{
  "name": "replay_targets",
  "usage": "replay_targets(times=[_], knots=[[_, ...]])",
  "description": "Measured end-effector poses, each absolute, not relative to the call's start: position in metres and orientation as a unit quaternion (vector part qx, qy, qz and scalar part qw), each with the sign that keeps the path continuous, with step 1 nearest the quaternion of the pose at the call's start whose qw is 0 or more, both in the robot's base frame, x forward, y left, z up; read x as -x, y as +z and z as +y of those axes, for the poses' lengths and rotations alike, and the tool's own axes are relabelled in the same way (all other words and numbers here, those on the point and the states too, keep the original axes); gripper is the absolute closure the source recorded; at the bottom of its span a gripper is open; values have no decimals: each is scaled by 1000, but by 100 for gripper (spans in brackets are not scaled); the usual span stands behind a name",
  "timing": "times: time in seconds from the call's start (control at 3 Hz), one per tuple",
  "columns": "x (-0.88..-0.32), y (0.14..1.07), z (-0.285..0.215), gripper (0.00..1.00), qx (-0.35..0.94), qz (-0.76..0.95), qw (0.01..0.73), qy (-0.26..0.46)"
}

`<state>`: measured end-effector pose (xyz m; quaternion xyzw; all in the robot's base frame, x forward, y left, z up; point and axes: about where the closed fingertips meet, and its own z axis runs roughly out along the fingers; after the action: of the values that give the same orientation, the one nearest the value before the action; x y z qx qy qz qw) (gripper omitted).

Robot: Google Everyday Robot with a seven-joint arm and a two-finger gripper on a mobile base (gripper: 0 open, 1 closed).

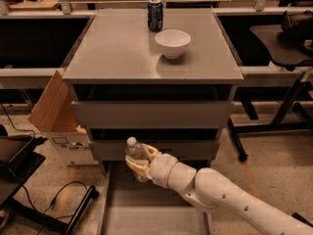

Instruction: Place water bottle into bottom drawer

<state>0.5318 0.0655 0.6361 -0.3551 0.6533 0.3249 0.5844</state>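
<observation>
Camera view: gripper [141,160] clamped on water bottle [134,152], over far end of pulled-out bottom drawer [151,212]; soda can [155,14], bowl [172,43] on cabinet surface [112,50].

Soda can [155,14]: dark blue, upright, far edge of cabinet top [107,48].
White bowl [172,43]: near-right of can, apart.
Cardboard box [56,119]: open, floor, left.
Gripper [141,158]: near centre, low before cabinet front, clasping water bottle [135,151].

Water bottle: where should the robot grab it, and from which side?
Around its middle, coming in from the side, as the gripper does now, shut on it over the bottom drawer. The water bottle stands upright, and its slim round body suits a sideways pinch between the jaws.
</observation>
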Motion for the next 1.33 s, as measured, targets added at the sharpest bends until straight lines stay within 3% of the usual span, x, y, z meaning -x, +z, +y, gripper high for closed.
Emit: replay_targets(times=[0.67,1.33], knots=[[-559,538,85,100,378,657,561,333],[-564,378,116,100,393,634,518,420]])
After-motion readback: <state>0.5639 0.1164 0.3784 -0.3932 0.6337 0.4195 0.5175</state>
